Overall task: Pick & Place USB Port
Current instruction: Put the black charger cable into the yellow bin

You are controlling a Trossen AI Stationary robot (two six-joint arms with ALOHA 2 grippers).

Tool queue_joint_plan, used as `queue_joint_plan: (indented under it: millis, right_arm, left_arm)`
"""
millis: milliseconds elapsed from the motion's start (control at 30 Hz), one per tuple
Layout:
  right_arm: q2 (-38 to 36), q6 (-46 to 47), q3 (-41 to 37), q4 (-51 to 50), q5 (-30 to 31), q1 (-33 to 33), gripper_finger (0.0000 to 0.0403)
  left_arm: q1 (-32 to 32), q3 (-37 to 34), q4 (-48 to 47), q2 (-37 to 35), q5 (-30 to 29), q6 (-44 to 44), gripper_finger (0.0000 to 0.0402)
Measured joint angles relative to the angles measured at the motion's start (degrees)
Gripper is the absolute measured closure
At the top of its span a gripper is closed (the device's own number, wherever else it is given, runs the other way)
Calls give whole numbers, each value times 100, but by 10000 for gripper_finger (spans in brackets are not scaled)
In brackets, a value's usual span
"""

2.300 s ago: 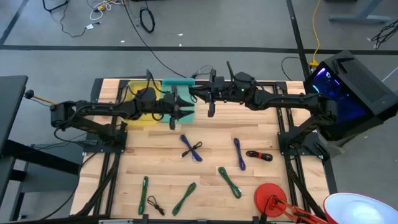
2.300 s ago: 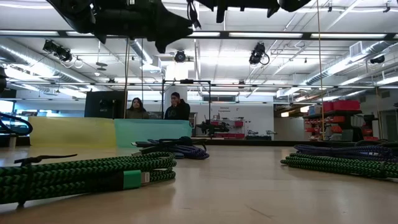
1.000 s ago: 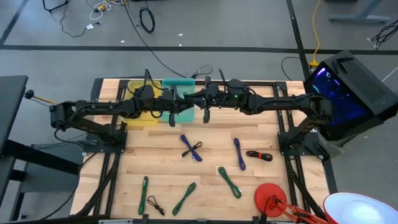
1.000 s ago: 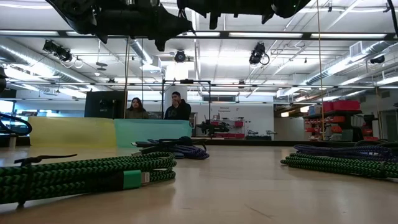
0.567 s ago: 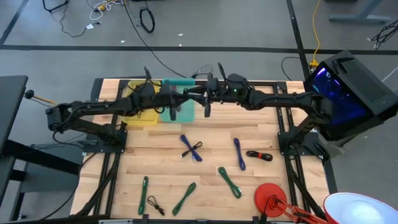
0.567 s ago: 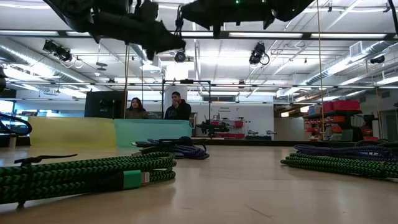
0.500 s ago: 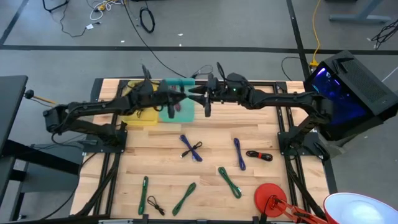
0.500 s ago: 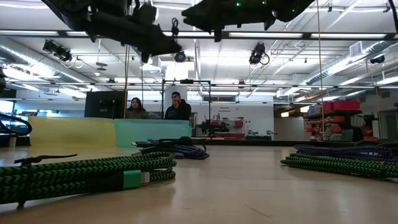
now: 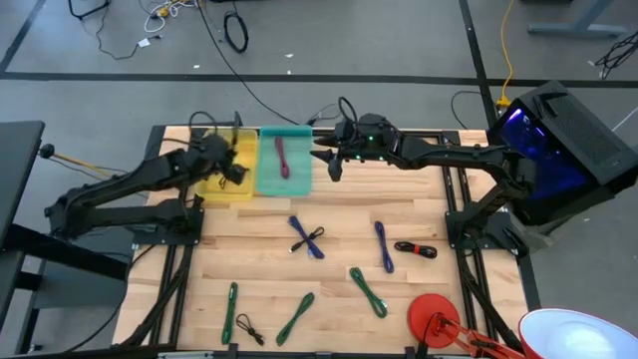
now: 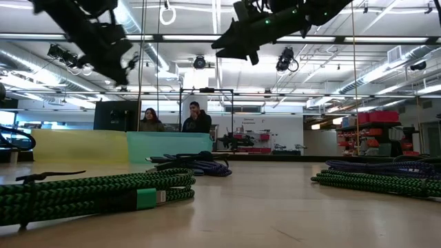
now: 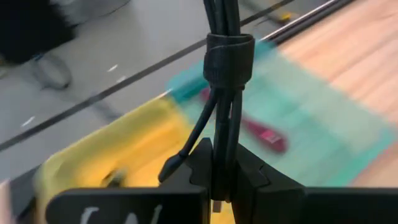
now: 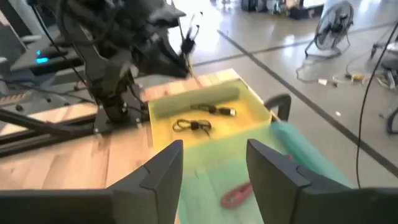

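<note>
Black cable (image 11: 219, 15), likely light and floppy, pinched beside its strap (image 11: 229, 55) by left claw (image 11: 217, 180); right claw (image 12: 214, 171) part open, empty.

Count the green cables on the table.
3. In the high view, one green cable lies at the table's lower left, a second just right of it, and a third farther right, toward the middle. The arms may hide others near the trays.
</note>
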Motion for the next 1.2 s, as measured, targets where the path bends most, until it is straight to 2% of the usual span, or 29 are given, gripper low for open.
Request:
queue_joint_plan:
  millis: [167, 367, 633, 800, 1067, 1200]
  right_arm:
    - [-2, 31, 0, -334, 17, 155, 236]
    - [-2, 157, 0, -317, 21, 595, 239]
    - [-3, 141, 0, -194, 20, 1412, 239]
    - [-4, 32, 0, -159, 452, 1848, 238]
    - [-4, -45, 0, -169, 974, 2259, 238]
    - [-4, -64, 0, -198, 983, 2342, 238]
  left_arm:
    - [8, 0, -1212, -517, -314, -589, 376]
    - [8, 0, -1477, -598, -227, -875, 376]
    - [8, -4, -1815, -219, -146, -1183, 376]
    - [8, -4, -1802, 158, -119, -1205, 376]
    - [102, -4, -1792, 758, 116, -1145, 376]
    - [304, -4, -1769, 952, 253, -1031, 376]
